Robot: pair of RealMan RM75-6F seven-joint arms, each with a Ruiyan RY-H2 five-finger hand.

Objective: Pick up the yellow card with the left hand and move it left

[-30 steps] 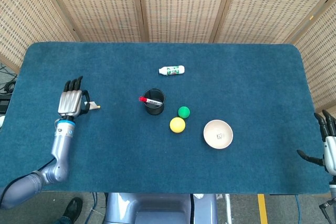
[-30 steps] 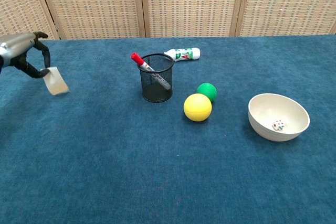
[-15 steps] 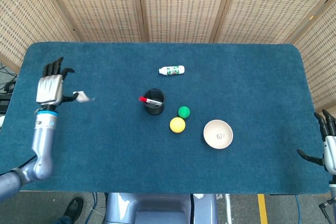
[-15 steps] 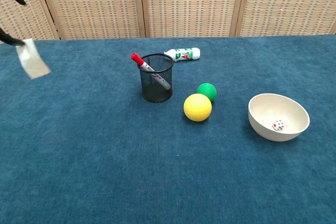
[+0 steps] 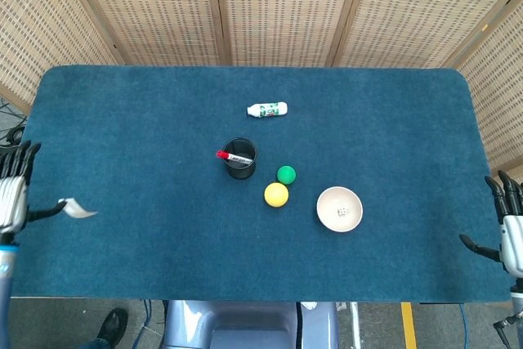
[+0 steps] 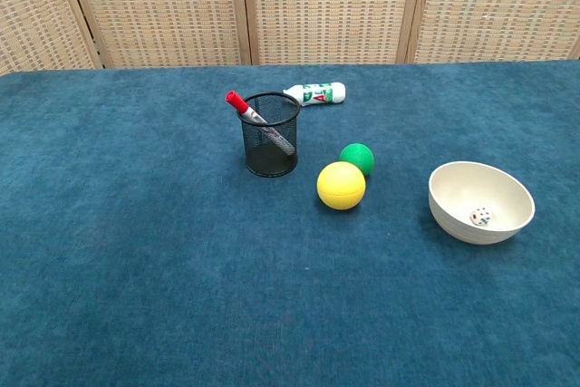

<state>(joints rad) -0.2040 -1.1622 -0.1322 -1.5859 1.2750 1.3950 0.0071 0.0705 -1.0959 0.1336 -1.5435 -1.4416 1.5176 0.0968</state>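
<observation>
In the head view my left hand [image 5: 11, 200] is at the table's far left edge. It has a small pale card [image 5: 79, 208] clinging to the tip of its thumb, with the other fingers pointing up. The card sticks out to the right over the blue cloth. Neither the left hand nor the card shows in the chest view. My right hand [image 5: 511, 233] hangs off the table's right edge with its fingers apart and nothing in it.
A black mesh cup [image 5: 240, 158] holding a red-capped marker [image 6: 258, 120] stands mid-table. Beside it are a green ball [image 5: 285, 174], a yellow ball [image 5: 276, 194] and a white bowl [image 5: 328, 208] with a die [image 6: 480, 217]. A white bottle [image 5: 267, 109] lies further back.
My left hand has carried the card leftward and toward the front edge, from near the cup's left to the table's far left. It has left the chest view. The right hand has barely moved.
</observation>
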